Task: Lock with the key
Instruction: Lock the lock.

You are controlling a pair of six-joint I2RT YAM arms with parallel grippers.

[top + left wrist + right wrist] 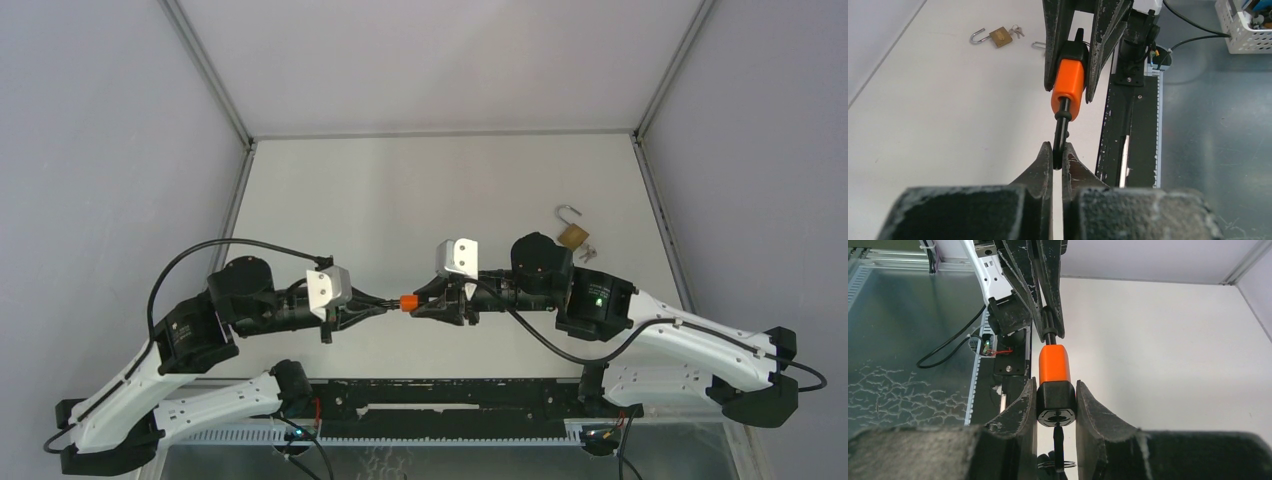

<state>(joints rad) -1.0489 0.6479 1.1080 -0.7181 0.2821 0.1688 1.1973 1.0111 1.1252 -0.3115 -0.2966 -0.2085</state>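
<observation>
An orange and black padlock (407, 302) hangs in the air between my two grippers, above the near part of the table. My left gripper (1058, 150) is shut on its black shackle (1062, 125). My right gripper (1055, 390) is shut on the black end of the lock body (1055, 401), below the orange part (1054, 364). A black key (1058, 440) with a wire ring sticks out of the keyhole, between my right fingers. In the top view the left gripper (385, 303) and right gripper (422, 303) face each other.
A brass padlock (572, 233) with an open shackle lies with small keys (587, 254) at the right of the table; it also shows in the left wrist view (999, 36). The black base rail (450, 395) runs along the near edge. A white basket (1243, 25) stands off the table.
</observation>
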